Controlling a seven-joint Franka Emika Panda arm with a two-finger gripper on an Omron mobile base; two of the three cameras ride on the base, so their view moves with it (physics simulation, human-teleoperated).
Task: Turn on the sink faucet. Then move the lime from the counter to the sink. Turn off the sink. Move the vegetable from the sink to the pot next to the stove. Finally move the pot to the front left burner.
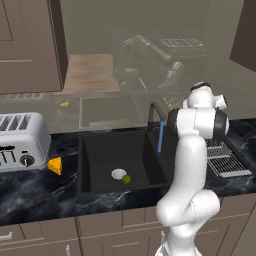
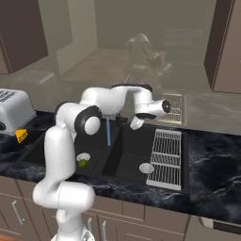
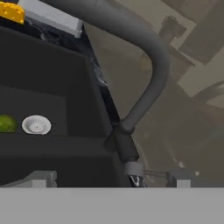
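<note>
Water runs from the sink faucet; its rigid base lever looks like the place to push. The tool stands open and empty beside it. The lime, small, smooth and likely to roll, lies in the sink.

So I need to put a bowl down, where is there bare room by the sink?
Bare counter runs in front of the toaster and cheese wedge. The sink is crowded: lime by the drain, water running from the faucet, a rack over its right half.

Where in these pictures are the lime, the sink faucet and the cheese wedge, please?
lime [image 1: 127, 179]: left base view, on the middle of the fruit, in the sink's left basin.
sink faucet [image 1: 153, 108]: left base view, on its arched spout.
cheese wedge [image 1: 55, 165]: left base view, on its orange-yellow face, beside the toaster.
</note>
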